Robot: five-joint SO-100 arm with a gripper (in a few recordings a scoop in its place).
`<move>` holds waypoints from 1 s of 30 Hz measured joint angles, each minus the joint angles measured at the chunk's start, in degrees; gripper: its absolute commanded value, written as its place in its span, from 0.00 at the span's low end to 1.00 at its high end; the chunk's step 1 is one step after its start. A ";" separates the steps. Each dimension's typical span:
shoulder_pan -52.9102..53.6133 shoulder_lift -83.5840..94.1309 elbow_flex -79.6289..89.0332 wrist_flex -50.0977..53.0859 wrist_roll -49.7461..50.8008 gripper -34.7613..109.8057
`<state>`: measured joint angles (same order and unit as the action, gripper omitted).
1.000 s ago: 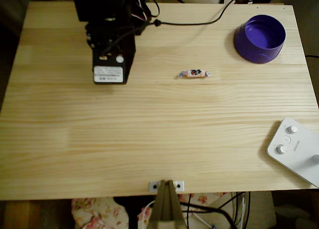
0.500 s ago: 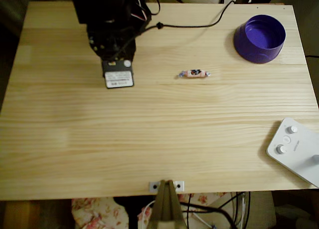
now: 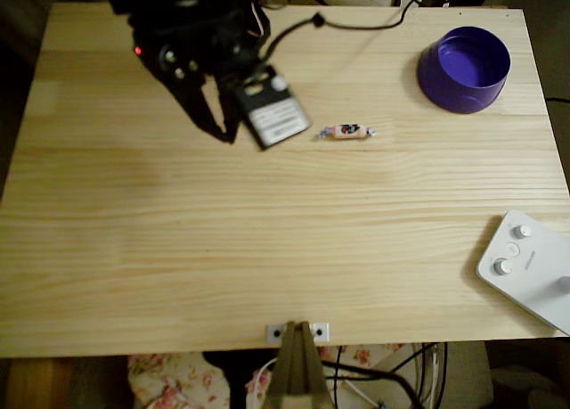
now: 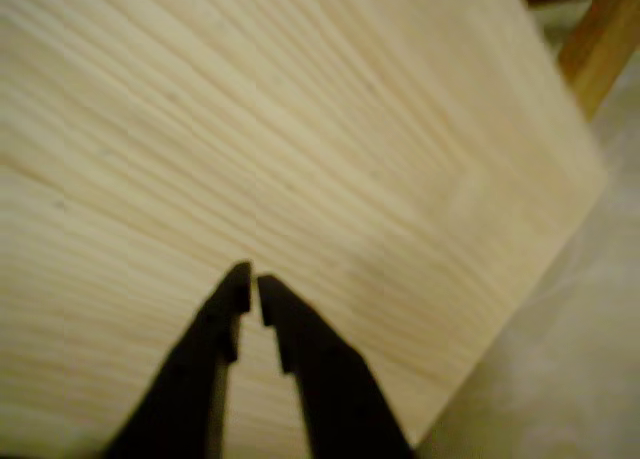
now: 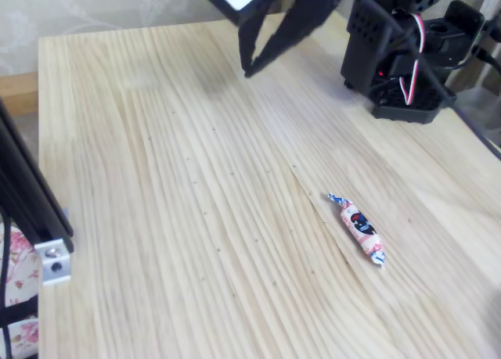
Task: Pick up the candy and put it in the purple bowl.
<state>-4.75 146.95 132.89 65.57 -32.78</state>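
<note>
My pincer [image 3: 227,133], jaws nearly together and empty, has swung rightward toward the candy [image 3: 346,132] lying untouched mid-tabletop [image 3: 267,249], well apart from the purple bowl [image 3: 464,69]; approach under way, grasp pending

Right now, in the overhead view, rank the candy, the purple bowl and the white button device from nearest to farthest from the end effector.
1. candy, just right of the end effector.
2. purple bowl, top right corner.
3. white button device, bottom right edge.
</note>
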 measured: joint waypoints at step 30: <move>-39.81 -17.58 -13.27 9.93 -1.41 0.33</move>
<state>-44.56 129.38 119.62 75.50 -34.19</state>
